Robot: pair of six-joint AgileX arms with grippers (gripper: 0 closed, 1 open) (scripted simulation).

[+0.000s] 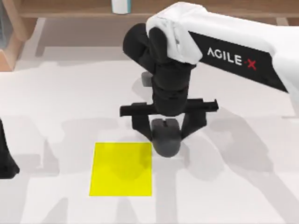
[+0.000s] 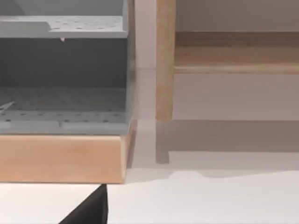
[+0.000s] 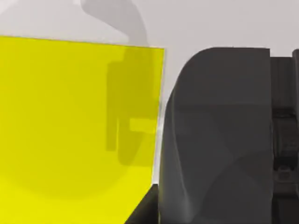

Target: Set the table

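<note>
Top-down view of a white table (image 1: 243, 186) spanning the frame. A yellow mat (image 1: 121, 169) lies at about 7 o'clock from centre. The right arm reaches in from 2 o'clock, its right gripper (image 1: 166, 135) clasping a dark rounded object (image 1: 166, 140), hung just off the mat's 1 o'clock corner, probably to lower it there. The left arm (image 1: 5, 161) sits parked at 9 o'clock; whether its fingers are closed cannot be told

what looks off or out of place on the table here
Nothing stands out. The yellow mat lies flat and square on the table. The right gripper holds a dark grey object just beside the mat's corner. The left arm sits at the table's left edge.
</note>
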